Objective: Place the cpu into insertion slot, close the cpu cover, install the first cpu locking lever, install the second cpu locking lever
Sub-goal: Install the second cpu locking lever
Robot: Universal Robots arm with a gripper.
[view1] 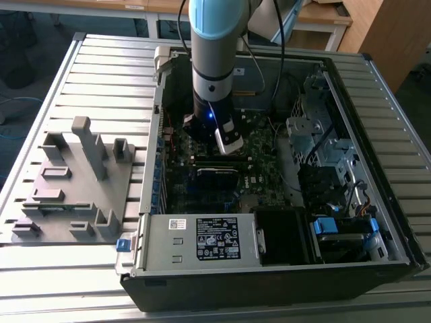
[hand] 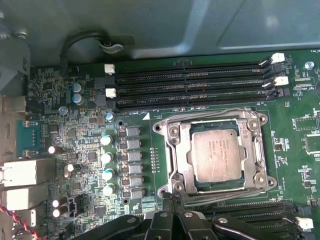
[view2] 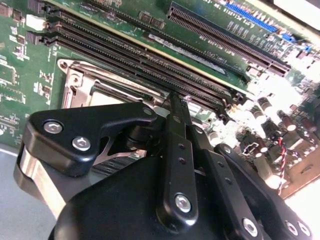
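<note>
The cpu (hand: pixel 218 155), a dull silver square, lies flat inside the insertion slot (hand: pixel 167 129) on the green motherboard. The cpu cover (hand: pixel 186 150), a thin silvery frame, lies down around the chip. My gripper (hand: pixel 171 199) is shut with nothing between its fingers, and its tips hover just off one corner of the socket. In the second wrist view the black fingers (view2: pixel 172 107) meet in front of the socket (view2: pixel 75 82), hiding most of it. In the exterior view the gripper (view1: pixel 227 147) hangs down inside the open computer case. I cannot tell how the locking levers stand.
Long black memory slots (hand: pixel 190 85) run beside the socket. Capacitors (hand: pixel 106 157) and rear ports (hand: pixel 22 172) stand nearby. The case walls (view1: pixel 269 266), a power supply (view1: pixel 202 239) and a drive cage (view1: pixel 316 134) enclose the board. A grey fixture plate (view1: pixel 74 182) lies at the exterior view's left.
</note>
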